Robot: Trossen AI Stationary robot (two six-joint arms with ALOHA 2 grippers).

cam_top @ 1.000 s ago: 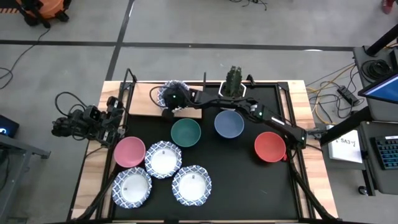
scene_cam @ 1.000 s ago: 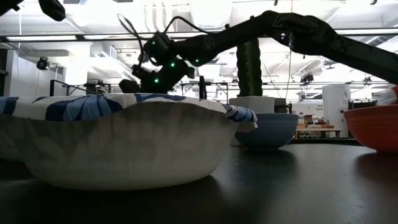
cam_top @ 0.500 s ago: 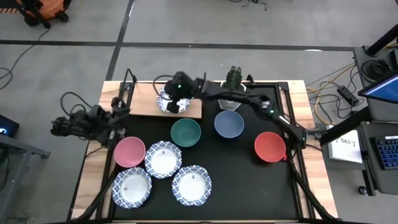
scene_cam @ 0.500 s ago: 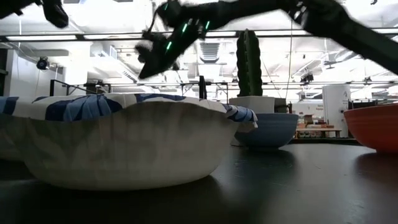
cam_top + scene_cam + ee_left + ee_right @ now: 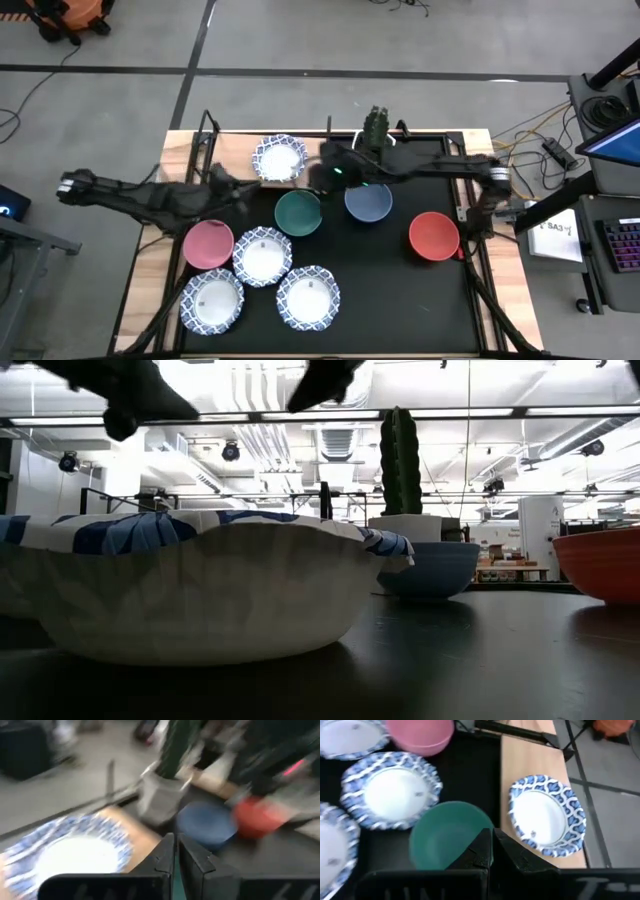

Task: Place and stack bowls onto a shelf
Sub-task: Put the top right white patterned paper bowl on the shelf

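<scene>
One white bowl with a blue rim sits base down on the wooden shelf at the table's far left. My right gripper is shut and hovers between that bowl and the green bowl; its wrist view shows the shut fingers above the green bowl. My left gripper is shut, reaching in from the left over the shelf's near edge, with the shelf bowl just ahead. On the black tabletop rest the blue, red, pink and three white bowls.
A cactus in a white pot stands at the far edge, right of the shelf. Two of the other white bowls lie near the front edge. Bare black tabletop shows at the near right.
My right gripper let go of the white bowl, rose and drew back toward the table's right and near side; the bowl stays on the shelf. My left arm swung in from the table's left edge toward the shelf and green bowl.
</scene>
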